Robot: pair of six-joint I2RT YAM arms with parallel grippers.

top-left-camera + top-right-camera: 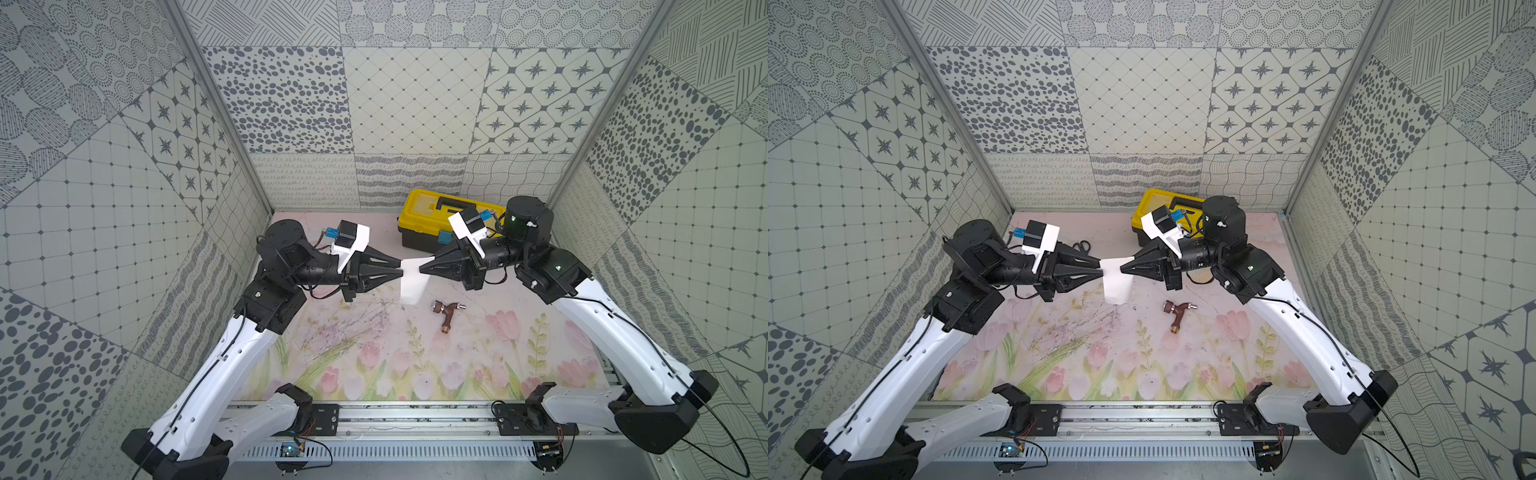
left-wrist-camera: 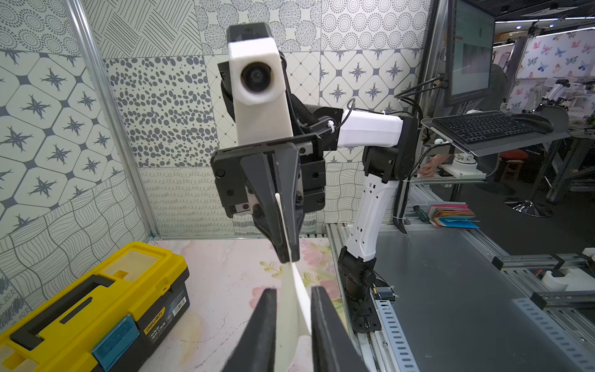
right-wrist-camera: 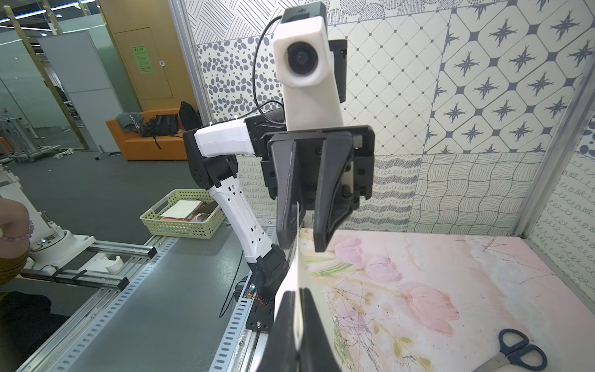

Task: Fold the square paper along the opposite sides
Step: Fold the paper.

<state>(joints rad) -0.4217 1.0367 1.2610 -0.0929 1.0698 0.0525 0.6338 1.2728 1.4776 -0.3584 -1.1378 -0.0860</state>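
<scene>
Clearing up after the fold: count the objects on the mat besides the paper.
3: yellow toolbox at the back wall; brown tap mid-mat, front-right of the paper; scissors behind the left gripper. Others may be hidden.

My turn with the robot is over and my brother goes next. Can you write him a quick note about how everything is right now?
The right gripper is shut on one edge of the square paper.
The left gripper is open; the paper's other end sits between its fingers, unpinched.
The paper hangs between both grippers over the flowered table, nearer the arm bases than the yellow toolbox.
Done: the paper is picked up. Whether it has a crease cannot be told.
Left: bring the opposite sides together, lay it down and press the fold.
</scene>
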